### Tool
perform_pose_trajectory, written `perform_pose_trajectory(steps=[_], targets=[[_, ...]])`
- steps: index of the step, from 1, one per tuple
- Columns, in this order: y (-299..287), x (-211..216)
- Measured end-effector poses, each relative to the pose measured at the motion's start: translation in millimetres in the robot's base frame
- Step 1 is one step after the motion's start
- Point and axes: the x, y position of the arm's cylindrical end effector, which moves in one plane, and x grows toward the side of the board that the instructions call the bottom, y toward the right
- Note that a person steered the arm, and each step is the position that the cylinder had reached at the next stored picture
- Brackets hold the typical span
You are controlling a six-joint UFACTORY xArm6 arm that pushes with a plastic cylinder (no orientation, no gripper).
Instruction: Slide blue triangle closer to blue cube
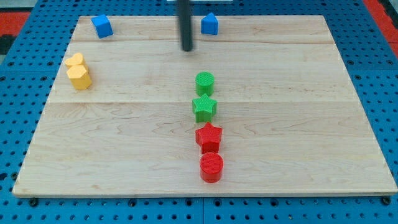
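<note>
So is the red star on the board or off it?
On it: the red star sits on the board, between the green star and red cylinder.

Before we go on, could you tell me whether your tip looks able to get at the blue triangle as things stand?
Probably yes. My tip sits just left of the blue triangle near the view's top, with bare board between them; the green blocks lie lower down, out of the way.

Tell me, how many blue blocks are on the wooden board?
2. The blue cube sits at the view's top left; the blue triangle sits at the top, just right of my tip. Nothing looks hidden.
</note>
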Motion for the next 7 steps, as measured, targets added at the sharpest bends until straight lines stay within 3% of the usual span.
perform_pose_trajectory(steps=[1,2,4,6,7], targets=[[57,-51],[19,-85],[-196,-79],[-112,-38],[-175,-19]])
